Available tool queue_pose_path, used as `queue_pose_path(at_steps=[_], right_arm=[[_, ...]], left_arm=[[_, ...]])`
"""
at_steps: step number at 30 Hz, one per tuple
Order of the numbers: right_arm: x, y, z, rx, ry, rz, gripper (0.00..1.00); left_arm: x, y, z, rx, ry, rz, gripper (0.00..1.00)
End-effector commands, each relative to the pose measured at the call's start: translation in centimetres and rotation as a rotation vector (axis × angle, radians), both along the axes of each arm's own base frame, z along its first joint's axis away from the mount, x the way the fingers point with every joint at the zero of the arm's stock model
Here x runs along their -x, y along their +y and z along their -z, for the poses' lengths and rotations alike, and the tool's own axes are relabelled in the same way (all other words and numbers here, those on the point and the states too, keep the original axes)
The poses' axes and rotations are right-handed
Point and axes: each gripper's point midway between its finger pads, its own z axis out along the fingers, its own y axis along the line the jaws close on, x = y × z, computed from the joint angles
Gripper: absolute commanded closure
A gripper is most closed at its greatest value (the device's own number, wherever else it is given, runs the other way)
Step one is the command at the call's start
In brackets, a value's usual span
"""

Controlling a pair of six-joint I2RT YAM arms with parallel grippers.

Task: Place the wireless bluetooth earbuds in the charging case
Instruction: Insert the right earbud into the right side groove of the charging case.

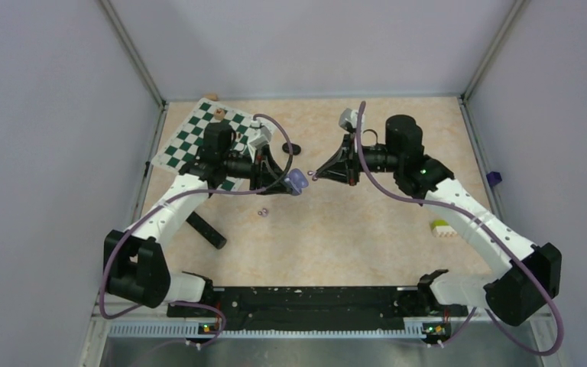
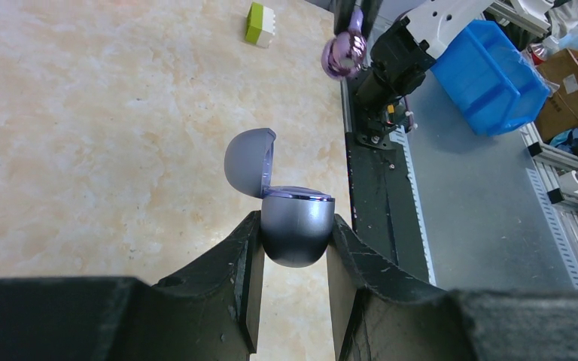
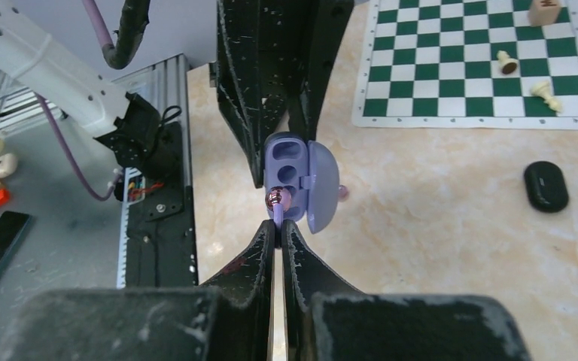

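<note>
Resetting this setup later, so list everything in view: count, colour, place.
charging case: one, pale purple, open, in left pincer
held earbud: one, pale purple, in right pincer, just short of case
loose earbud: one, pale purple, table, mid-left
black case: one, black, beside chessboard
chessboard: one, green-white, far left corner
chess pieces: at least three, pale or wooden, on chessboard
block: one, yellow-green and white, table's right side
bar: one, black, table's near left
bin: one, blue, off the table
left pincer: one, black, shut on charging case
right pincer: one, black, shut on held earbud
</note>
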Motion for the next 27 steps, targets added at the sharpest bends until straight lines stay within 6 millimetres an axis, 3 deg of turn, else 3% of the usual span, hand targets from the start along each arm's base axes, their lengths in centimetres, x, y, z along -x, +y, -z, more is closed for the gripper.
queue_pose_path(at_steps=[1,7,27], right_arm=[[1.9,2.1,-0.3,-0.037,-0.009,-0.105,1.00],[1.9,3.3,0.8,-0.019,-0.004,-0.112,1.00],[1.5,3.8,3.0,-0.009,-0.012,-0.086,1.00]], left_arm=[[0.9,0.0,-1.4,0.035,-0.086,0.036,1.00],[0.9,0.1,-1.4,0.030,-0.088,0.028,1.00],[1.2,0.1,-1.9,0.040,-0.100,0.034,1.00]])
